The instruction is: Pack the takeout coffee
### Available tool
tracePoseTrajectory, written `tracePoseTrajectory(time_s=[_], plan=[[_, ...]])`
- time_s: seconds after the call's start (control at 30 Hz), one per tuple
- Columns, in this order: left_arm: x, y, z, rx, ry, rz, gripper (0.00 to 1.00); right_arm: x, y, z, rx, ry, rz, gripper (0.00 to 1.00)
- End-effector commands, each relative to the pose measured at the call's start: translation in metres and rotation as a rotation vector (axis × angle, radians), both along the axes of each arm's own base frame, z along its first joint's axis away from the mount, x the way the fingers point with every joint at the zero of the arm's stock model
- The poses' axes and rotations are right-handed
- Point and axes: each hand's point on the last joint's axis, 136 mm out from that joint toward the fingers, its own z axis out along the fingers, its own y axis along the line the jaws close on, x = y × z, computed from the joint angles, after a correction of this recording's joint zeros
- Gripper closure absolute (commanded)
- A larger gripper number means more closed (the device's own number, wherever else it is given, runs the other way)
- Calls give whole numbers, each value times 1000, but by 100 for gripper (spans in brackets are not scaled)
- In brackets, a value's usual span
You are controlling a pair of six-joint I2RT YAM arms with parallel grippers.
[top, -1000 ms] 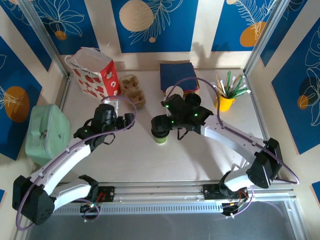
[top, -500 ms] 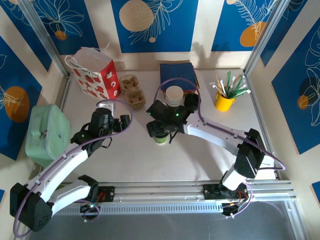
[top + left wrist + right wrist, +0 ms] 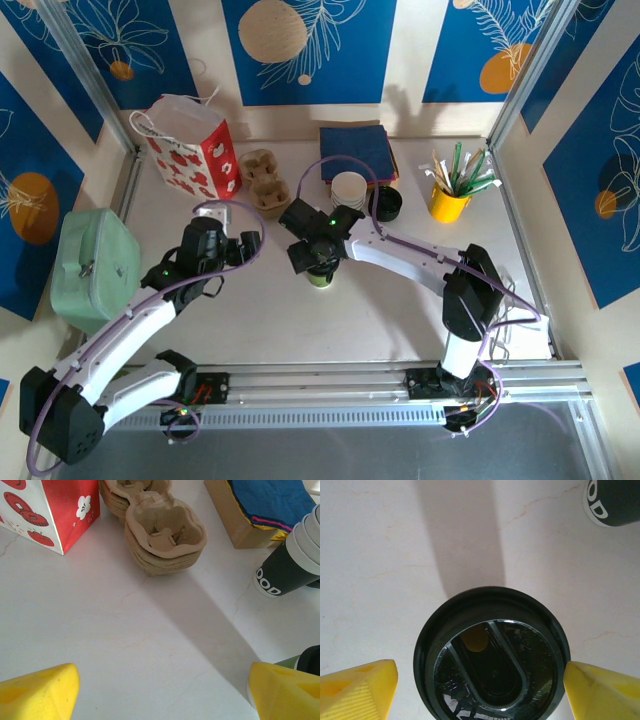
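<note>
The takeout coffee [image 3: 321,278] stands mid-table, its lime-green side showing under my right gripper [image 3: 314,254]. From above, its round black lid [image 3: 490,660] sits between the yellow fingers of my right gripper [image 3: 480,689], which is open. The right finger [image 3: 602,690] is close against the lid's rim and the left finger [image 3: 357,687] stands a little off it. My left gripper [image 3: 236,245] hovers to the left of the cup. This left gripper [image 3: 165,690] is open over bare table, with the coffee [image 3: 306,661] just past its right finger.
A red-and-white paper bag [image 3: 190,145] stands back left, with stacked cardboard cup carriers [image 3: 265,180] beside it. Behind the coffee are white cups [image 3: 349,190], black lids [image 3: 388,203] and blue napkins [image 3: 358,152]. A yellow cup of stirrers [image 3: 452,200] stands right, a mint case [image 3: 95,265] left.
My right gripper has turned and come lower and now hangs centred over the coffee's lid, uncovering more of the white cups behind. The left arm shifted slightly, then held still.
</note>
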Motion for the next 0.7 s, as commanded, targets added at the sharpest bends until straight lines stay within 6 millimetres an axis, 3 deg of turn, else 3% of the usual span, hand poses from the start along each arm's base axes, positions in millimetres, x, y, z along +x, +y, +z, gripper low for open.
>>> tracePoseTrajectory(time_s=[0.0,0.67], plan=[[0,1,3,-13,-18,-5,13,6,-4,8,-22,-29,-10,13],[1,-2,0,-25,-13,-12,12,1,-9,-12,7,63,-49,23]])
